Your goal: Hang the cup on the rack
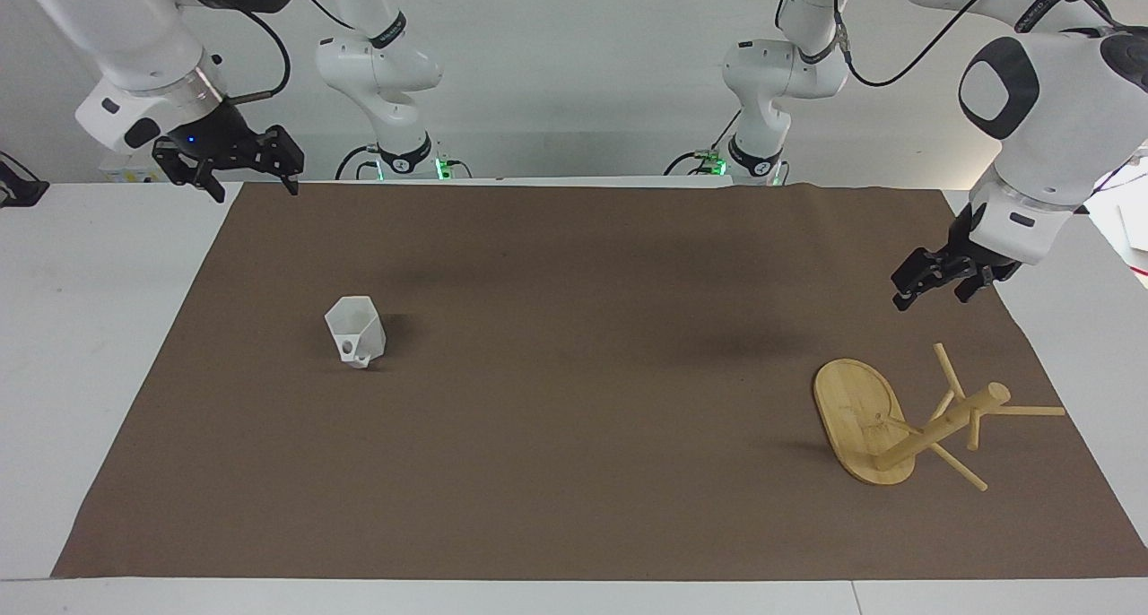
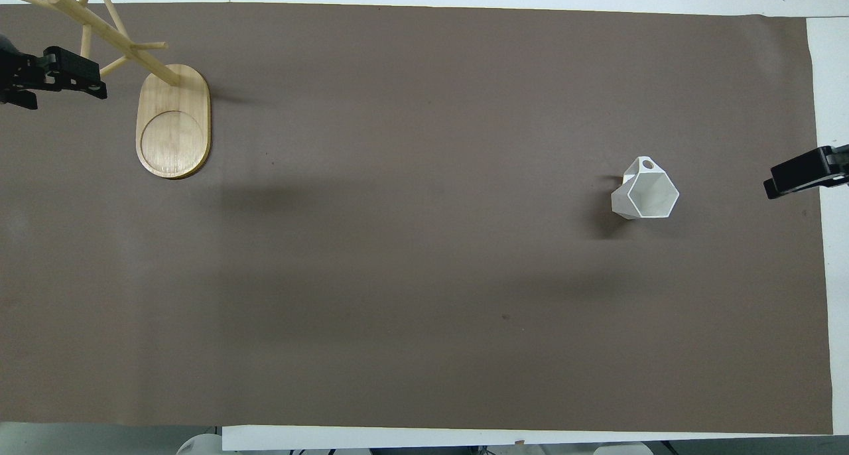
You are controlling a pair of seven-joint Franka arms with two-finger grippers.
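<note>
The white faceted cup stands upright on the brown mat toward the right arm's end, its handle with the hole on the side farther from the robots; it also shows in the overhead view. The bamboo rack stands on its oval base toward the left arm's end, post and pegs bare; it also shows in the overhead view. My left gripper hangs open and empty over the mat's edge beside the rack's pegs, apart from them. My right gripper hangs open and empty over the mat's side edge, well away from the cup.
The brown mat covers most of the white table. The two arm bases stand at the robots' edge of the table. Only the cup and the rack lie on the mat.
</note>
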